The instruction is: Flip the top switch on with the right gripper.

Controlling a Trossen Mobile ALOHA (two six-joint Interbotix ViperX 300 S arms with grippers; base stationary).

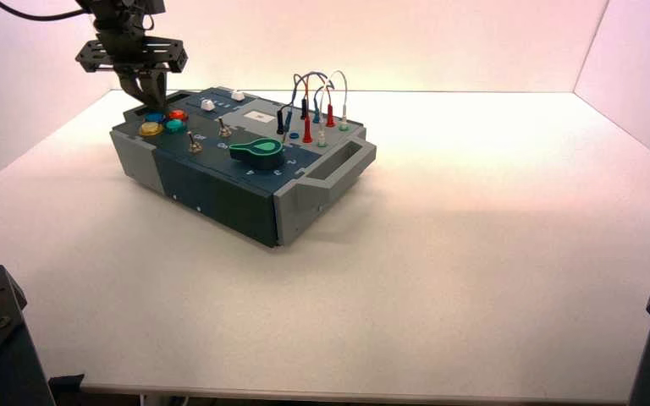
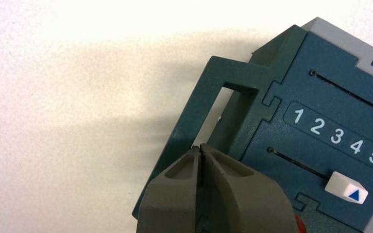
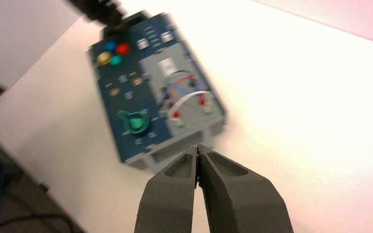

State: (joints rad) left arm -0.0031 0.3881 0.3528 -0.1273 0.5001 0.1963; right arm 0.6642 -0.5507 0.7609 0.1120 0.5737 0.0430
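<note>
The blue and grey box (image 1: 220,190) stands turned on the table at the left. Two small metal toggle switches (image 1: 224,128) (image 1: 195,142) rise from its top between the coloured buttons and the green knob (image 1: 258,150); they show small in the right wrist view (image 3: 136,81), position not readable. My right gripper (image 3: 197,148) is shut with nothing in it, off the box beyond its handle end, and is out of the high view. My left gripper (image 1: 154,103) hangs shut and empty over the box's far-left end by the buttons (image 1: 163,121); its tips (image 2: 200,147) sit over the teal handle (image 2: 233,80).
Red, blue and white wires (image 1: 317,97) stand plugged in at the box's right rear. Two sliders with white caps (image 1: 208,105) lie at the back; one cap (image 2: 346,187) shows beside the numbers 1 to 5. White walls enclose the table (image 1: 474,254). Arm bases sit at both near corners.
</note>
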